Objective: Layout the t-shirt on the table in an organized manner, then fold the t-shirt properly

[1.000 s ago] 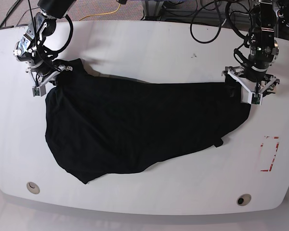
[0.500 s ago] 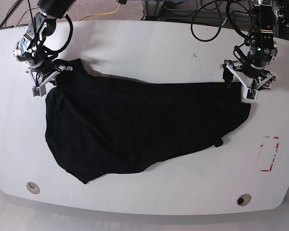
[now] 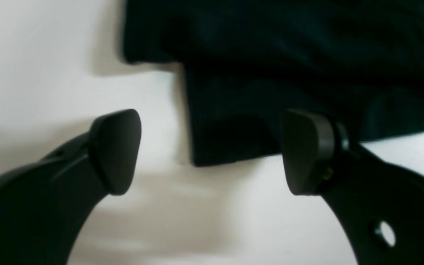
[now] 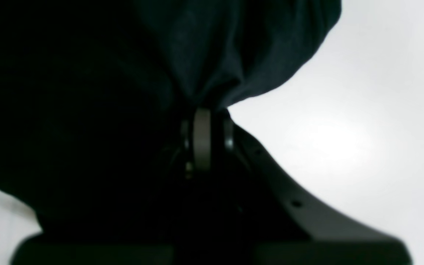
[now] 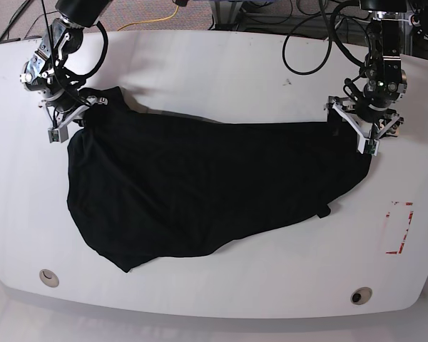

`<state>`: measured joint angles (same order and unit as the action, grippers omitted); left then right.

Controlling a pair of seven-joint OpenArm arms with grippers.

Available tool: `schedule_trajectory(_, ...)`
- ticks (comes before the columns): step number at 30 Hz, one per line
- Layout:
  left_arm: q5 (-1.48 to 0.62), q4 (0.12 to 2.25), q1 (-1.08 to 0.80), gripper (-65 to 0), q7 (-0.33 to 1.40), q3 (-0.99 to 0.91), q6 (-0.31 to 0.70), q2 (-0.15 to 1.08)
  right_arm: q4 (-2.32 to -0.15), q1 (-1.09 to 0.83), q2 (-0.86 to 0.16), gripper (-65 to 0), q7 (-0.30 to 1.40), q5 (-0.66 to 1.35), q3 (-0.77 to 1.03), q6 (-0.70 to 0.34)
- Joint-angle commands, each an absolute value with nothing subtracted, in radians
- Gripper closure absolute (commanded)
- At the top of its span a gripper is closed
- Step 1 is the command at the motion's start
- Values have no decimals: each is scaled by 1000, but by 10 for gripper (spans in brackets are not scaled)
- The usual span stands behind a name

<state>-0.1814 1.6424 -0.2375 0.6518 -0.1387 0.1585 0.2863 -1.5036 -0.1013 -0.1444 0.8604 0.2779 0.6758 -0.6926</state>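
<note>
You are in the layout stage, not the folding; the t-shirt point(image 5: 207, 189) lies bunched and skewed across the middle of the table point(image 5: 214, 71), one end drawn up toward the far corner on the base view's left, the other reaching the far right side, with a rounded lobe sagging toward the near edge.

Right gripper point(image 5: 77, 114): jaws closed tight on a gathered pinch of the t-shirt's edge, as the right wrist view shows, with fabric bunching straight out of the pads.

Left gripper point(image 5: 362, 125): jaws spread wide and holding nothing; in the left wrist view a squared corner of the cloth lies flat on the table between the two fingertips point(image 3: 118, 147), untouched so far as you can tell.

Judgement: your next move is to bring the left gripper down over that corner, close on a single hem layer, then draw both ends apart to flatten the garment; beware of catching a double layer or dragging the cloth off square.
</note>
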Motion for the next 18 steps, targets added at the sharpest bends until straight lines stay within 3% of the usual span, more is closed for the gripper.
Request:
schedule_trajectory(1,-179,1630,-209,-564,636,-134,151,298,-1512,-99,-156,-13,874,274,676,-698)
schedule_trajectory(14,-179,1573,-205,-557,638,-73,151,303,-1512,-99,-156,-13,874,275,679,-698)
schedule_trajectory(18,-176,1566,-206,-487,638,-62,151,305,-1512,-99,-156,-13,874,275,679,-698)
